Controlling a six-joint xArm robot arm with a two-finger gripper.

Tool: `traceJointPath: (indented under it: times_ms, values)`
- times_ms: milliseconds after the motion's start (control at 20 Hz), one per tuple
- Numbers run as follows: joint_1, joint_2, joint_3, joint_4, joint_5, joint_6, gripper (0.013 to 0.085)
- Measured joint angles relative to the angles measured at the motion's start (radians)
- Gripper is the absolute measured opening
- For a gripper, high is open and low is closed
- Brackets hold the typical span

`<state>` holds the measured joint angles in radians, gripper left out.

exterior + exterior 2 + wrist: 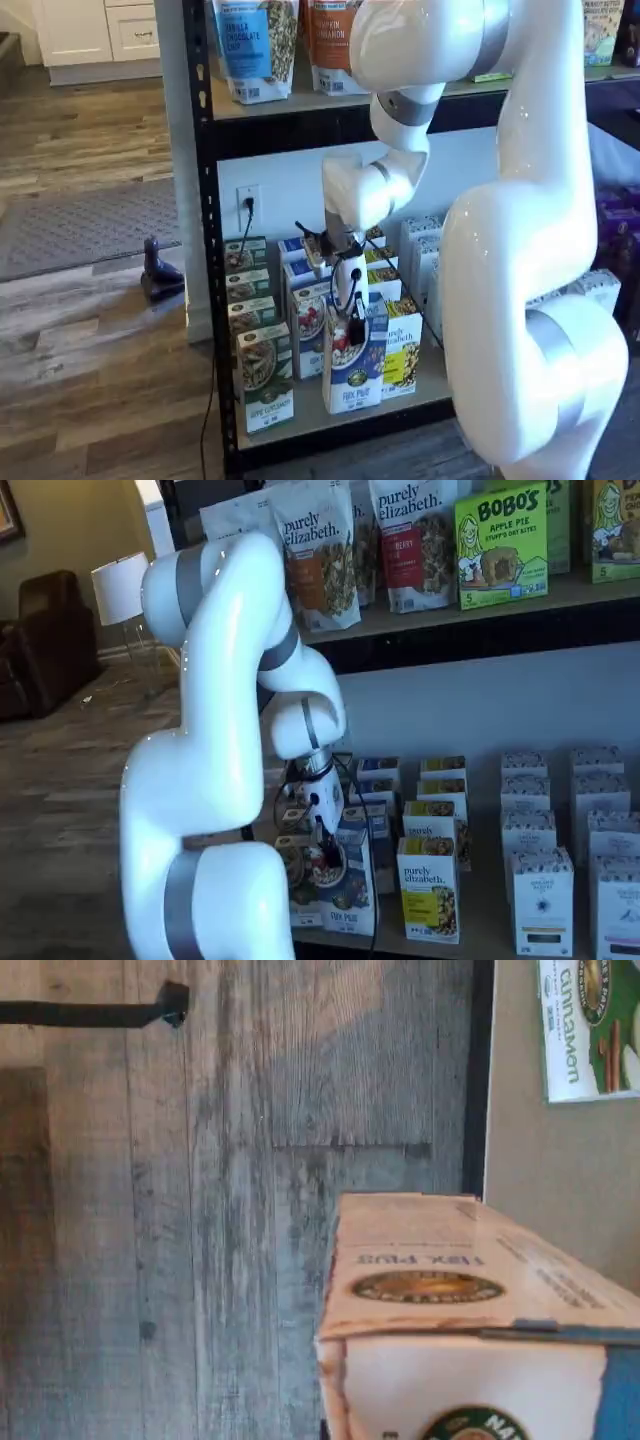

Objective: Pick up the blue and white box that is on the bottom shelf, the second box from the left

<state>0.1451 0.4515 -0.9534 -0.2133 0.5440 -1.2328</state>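
The blue and white box is at the front of the bottom shelf, ahead of its row, between a green-and-white carton and a yellow-and-white carton. My gripper comes down from above, its black fingers shut on the box's top edge. The wrist view shows the box's top flap close up, with the wood floor beyond it. I cannot tell whether the box's base rests on the deck.
Rows of more cartons run back behind the front ones, and white cartons stand to the right. The upper deck holds granola bags. A black upright frames the left side. The white arm blocks much of the shelves.
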Motion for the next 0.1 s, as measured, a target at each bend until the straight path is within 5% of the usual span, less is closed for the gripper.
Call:
traceJointPath:
  times_ms: [100]
  values:
    - [-0.001,-0.004,0.003,0.006,0.002,-0.006,0.053]
